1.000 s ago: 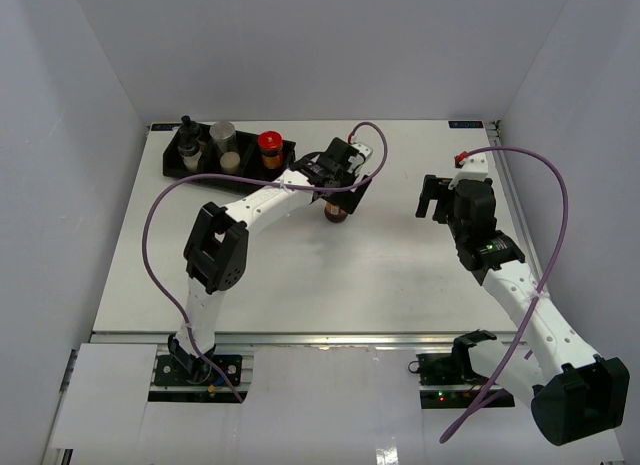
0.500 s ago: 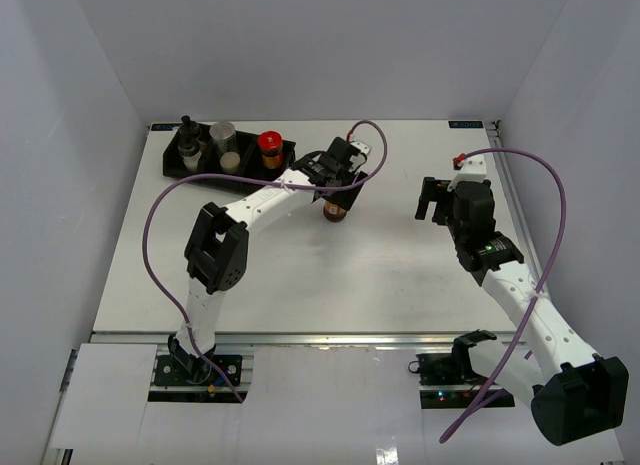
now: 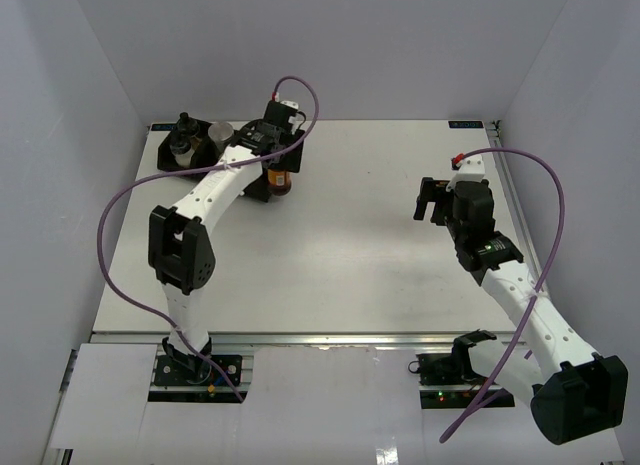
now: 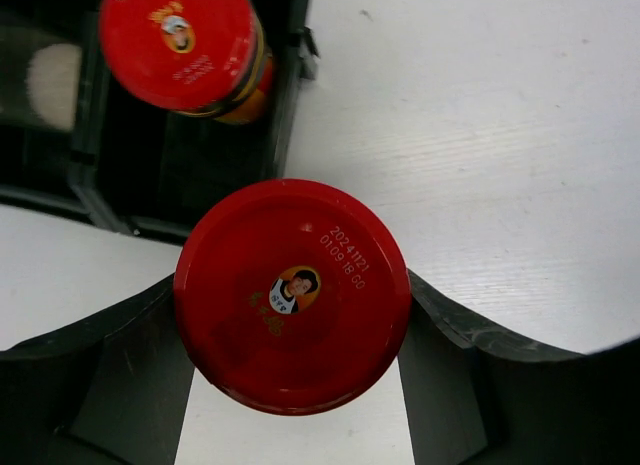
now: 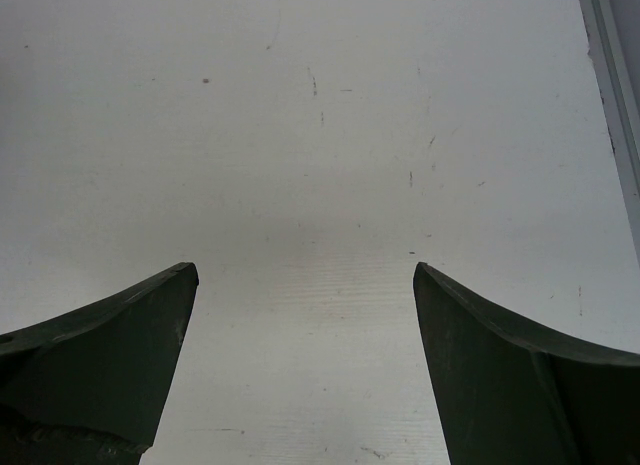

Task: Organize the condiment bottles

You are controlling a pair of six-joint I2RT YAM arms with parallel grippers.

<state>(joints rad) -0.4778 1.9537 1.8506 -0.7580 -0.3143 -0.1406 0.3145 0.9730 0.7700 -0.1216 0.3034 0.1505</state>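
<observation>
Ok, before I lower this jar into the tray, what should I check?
1. Grip: left gripper fingers press both sides of the held red-lidded jar: ok.
2. Jar over a slot: it sits beside the black tray's wall, mostly over the table: not ok.
3. Free room: dark floor shows beside the other red-lidded jar: ok.
4. Height above the tray wall: cannot tell.
5. Other arm: right gripper open, far from the tray: ok.
</observation>
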